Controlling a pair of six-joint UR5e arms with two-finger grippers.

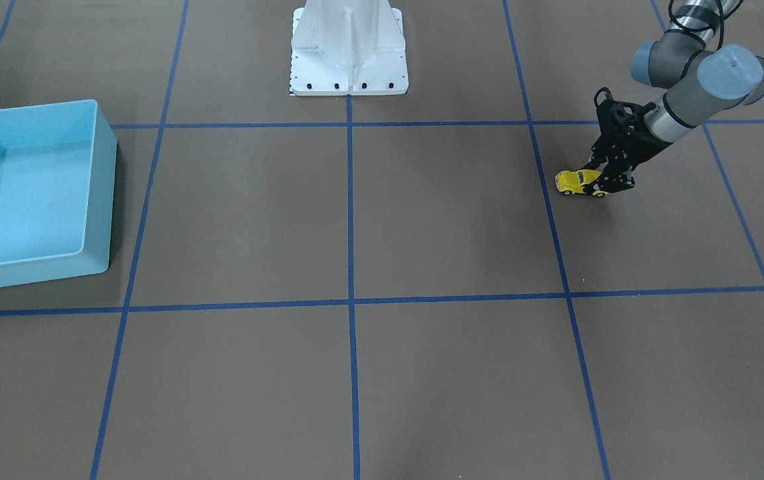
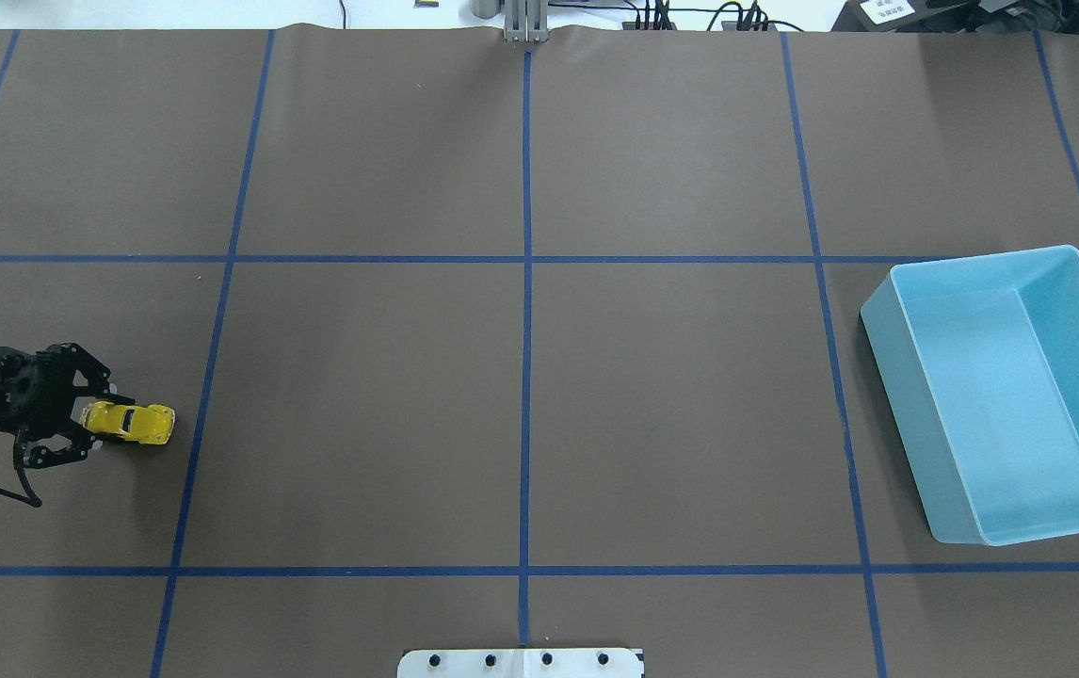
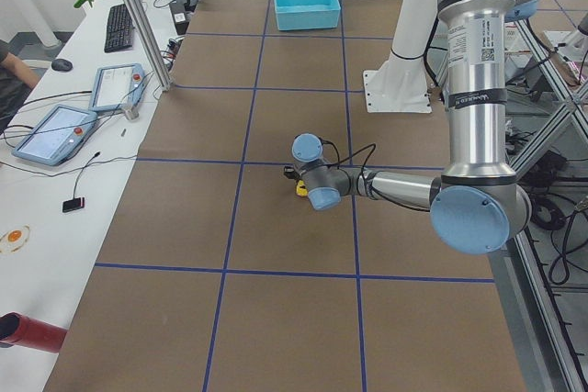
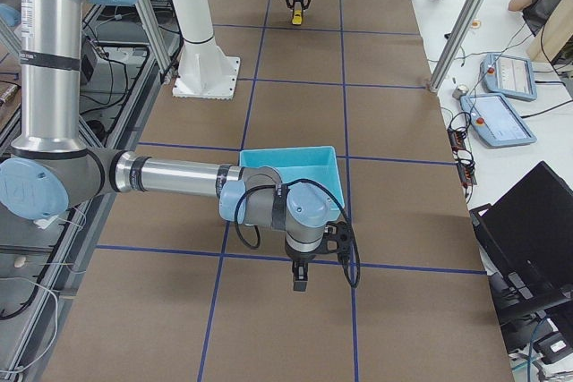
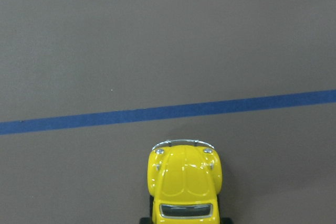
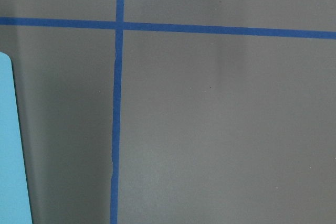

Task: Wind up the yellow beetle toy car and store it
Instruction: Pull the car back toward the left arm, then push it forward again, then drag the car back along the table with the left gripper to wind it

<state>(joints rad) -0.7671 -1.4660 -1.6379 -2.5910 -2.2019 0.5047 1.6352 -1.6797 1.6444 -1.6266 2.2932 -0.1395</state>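
The yellow beetle toy car (image 2: pixel 136 423) sits on the brown table at its far left, nose pointing toward the table's middle. My left gripper (image 2: pixel 92 422) is low over the table with its fingers closed on the car's rear half. From the front the car (image 1: pixel 577 181) sticks out of the gripper (image 1: pixel 601 180). The left wrist view shows the car's hood and windscreen (image 5: pixel 185 182) at the bottom centre. My right gripper (image 4: pixel 301 285) shows only in the exterior right view, pointing down beside the bin; I cannot tell whether it is open or shut.
The light blue bin (image 2: pixel 987 259) stands empty at the table's right side, far from the car; its edge shows in the right wrist view (image 6: pixel 8 145). Blue tape lines (image 2: pixel 526 282) cross the brown table. The white robot base (image 1: pixel 349 50) stands at the table's edge.
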